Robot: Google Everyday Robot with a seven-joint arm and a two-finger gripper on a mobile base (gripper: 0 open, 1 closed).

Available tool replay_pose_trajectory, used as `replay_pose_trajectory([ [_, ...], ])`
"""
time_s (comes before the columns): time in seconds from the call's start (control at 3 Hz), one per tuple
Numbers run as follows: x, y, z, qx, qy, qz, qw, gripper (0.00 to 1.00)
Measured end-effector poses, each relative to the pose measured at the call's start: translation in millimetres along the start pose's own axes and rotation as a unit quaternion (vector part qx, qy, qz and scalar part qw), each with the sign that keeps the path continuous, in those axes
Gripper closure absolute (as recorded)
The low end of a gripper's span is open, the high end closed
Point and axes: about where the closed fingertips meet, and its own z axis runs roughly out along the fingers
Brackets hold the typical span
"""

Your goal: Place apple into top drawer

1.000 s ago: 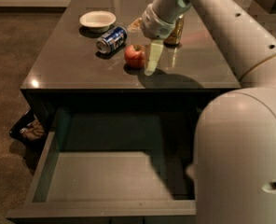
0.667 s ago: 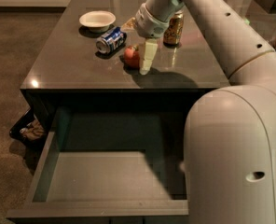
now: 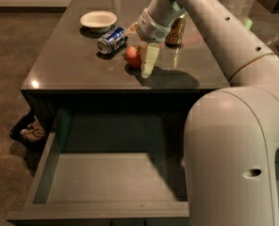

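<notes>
The red apple [image 3: 132, 56] sits on the dark counter top [image 3: 73, 60], near its middle. My gripper [image 3: 146, 66] reaches down right beside the apple, its pale finger [image 3: 149, 60] covering the apple's right side. The top drawer [image 3: 113, 178] is pulled wide open below the counter's front edge; its flat grey bottom shows nothing in it. My arm comes in from the upper right and its big white body hides the drawer's right side.
A blue soda can [image 3: 112, 40] lies on its side just left of the apple. A white bowl [image 3: 98, 20] stands further back left. A brown can [image 3: 175, 30] stands behind the gripper. A dark bin [image 3: 30, 131] with crumpled stuff sits on the floor at the left.
My gripper has edged slightly left and down, a little nearer the apple, with the arm shifting slightly the same way. The apple, cans and drawer have stayed put.
</notes>
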Motion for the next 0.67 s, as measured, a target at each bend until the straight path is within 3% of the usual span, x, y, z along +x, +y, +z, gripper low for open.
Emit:
replay_pose_trajectory([
  [0.33, 0.0, 0.0, 0.0, 0.000, 0.000, 0.000, 1.0000, 0.17],
  [0.67, 0.0, 0.0, 0.0, 0.000, 0.000, 0.000, 1.0000, 0.49],
])
